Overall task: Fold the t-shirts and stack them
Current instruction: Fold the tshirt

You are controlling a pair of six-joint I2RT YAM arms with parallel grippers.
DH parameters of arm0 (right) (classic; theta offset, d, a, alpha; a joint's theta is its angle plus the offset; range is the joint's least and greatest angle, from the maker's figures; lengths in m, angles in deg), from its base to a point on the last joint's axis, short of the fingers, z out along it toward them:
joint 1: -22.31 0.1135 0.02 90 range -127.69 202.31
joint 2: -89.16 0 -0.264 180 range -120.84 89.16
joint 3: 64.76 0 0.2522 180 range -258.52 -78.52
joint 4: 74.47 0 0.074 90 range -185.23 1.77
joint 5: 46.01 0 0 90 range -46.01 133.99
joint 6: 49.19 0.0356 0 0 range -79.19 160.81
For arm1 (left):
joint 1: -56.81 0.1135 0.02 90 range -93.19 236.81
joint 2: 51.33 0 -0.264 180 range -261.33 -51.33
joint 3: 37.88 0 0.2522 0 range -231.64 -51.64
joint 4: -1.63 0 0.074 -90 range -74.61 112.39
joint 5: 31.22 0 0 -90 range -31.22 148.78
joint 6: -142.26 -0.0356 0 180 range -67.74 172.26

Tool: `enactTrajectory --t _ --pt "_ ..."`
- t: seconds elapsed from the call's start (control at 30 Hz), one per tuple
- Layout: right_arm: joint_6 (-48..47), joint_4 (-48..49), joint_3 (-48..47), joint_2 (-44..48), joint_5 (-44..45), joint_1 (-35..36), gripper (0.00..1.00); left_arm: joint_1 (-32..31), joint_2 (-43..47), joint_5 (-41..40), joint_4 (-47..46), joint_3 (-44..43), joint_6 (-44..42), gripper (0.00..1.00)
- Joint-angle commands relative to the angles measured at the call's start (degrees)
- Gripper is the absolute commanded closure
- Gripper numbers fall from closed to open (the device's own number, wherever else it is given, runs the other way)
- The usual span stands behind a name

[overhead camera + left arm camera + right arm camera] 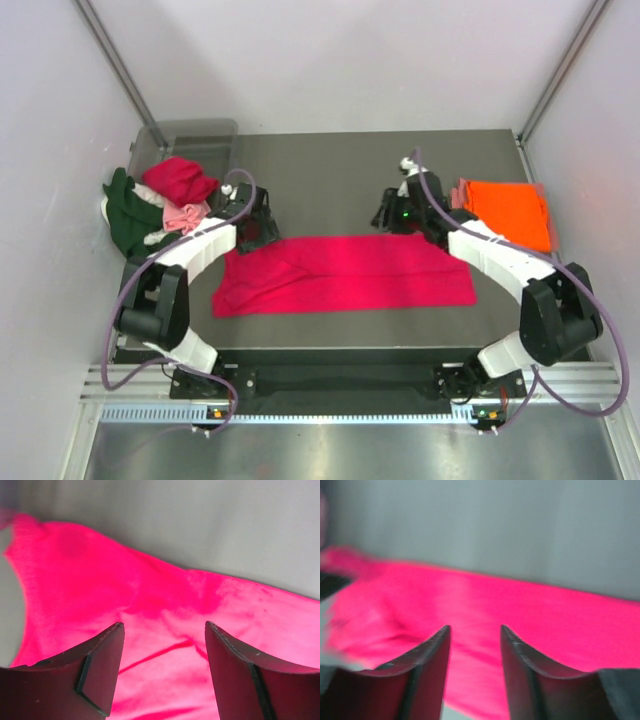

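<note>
A crimson red t-shirt (345, 275) lies on the table as a long flat strip, left to right. My left gripper (258, 228) hovers over its far left corner; in the left wrist view the gripper (164, 627) is open above the crimson cloth (150, 595), with nothing between the fingers. My right gripper (397, 213) is just beyond the strip's far right edge. It is open in the blurred right wrist view (475, 628), with the red cloth (545, 615) beneath. A folded orange t-shirt (510, 212) lies at the right, a salmon edge (461, 192) showing beside it.
At the left edge is a loose heap of shirts: red (180, 180), dark green (125, 218), pale pink (186, 215) and cream (150, 203). A clear grey bin (190, 135) stands behind the heap. White walls close in both sides and the back.
</note>
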Motion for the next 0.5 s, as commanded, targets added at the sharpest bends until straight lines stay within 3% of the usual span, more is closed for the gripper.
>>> enactTrajectory --t 0.0,0.2,0.47 --pt "5.0 8.9 -1.5 -3.7 -12.2 7.6 0.53 3.7 5.0 3.7 1.7 1.6 -0.6 0.30" --pt "9.8 19.3 -8.7 -16.7 -15.3 15.3 0.49 5.0 8.5 2.0 3.6 4.4 -1.8 0.32" --pt "14.2 25.5 -16.2 -29.9 -20.7 19.7 0.50 5.0 7.2 3.8 3.6 8.0 -1.5 0.34"
